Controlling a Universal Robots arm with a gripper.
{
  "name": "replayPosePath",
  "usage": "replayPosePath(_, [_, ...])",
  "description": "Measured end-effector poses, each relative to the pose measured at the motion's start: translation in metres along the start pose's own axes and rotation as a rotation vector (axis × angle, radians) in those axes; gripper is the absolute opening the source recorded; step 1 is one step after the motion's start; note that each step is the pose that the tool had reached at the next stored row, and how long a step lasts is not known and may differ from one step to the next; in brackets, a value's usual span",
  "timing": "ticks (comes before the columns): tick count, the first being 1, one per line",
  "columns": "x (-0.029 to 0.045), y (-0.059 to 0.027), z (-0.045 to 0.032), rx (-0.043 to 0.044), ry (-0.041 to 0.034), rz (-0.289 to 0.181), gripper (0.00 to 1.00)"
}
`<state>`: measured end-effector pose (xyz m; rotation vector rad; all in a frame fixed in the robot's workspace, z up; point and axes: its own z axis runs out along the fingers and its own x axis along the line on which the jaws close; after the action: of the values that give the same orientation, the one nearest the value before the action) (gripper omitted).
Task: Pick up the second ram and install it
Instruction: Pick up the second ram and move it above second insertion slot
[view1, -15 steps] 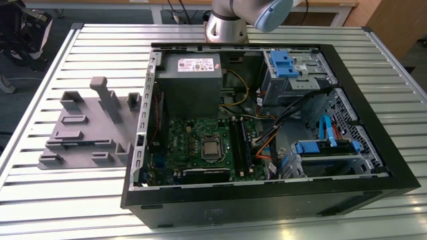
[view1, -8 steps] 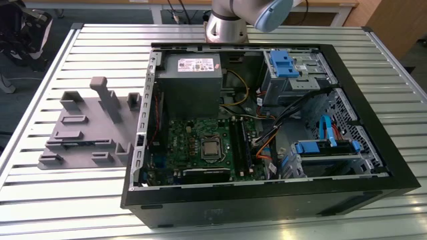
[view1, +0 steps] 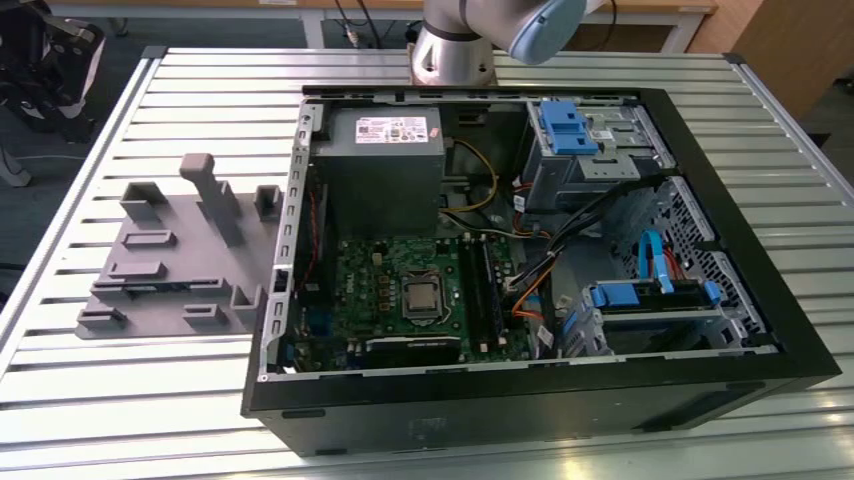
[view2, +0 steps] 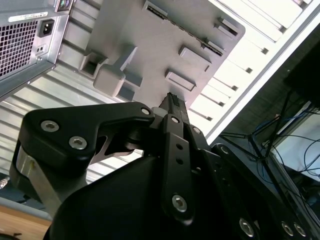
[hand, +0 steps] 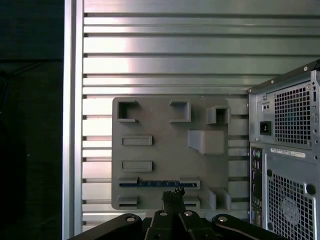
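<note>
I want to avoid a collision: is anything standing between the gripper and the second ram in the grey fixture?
Nothing visible. In the first wrist view the second ram stands edge-on in the grey fixture, and the gripper hangs above it with only free air between.

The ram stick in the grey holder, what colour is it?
The second ram looks dark blue, edge-on, best in the first wrist view.
</note>
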<state>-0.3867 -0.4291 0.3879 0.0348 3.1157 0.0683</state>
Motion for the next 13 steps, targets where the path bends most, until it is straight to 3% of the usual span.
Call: replayPosePath(13, [0.0, 0.0, 0.0, -0.0001, 0.0002, -0.004, 0.11])
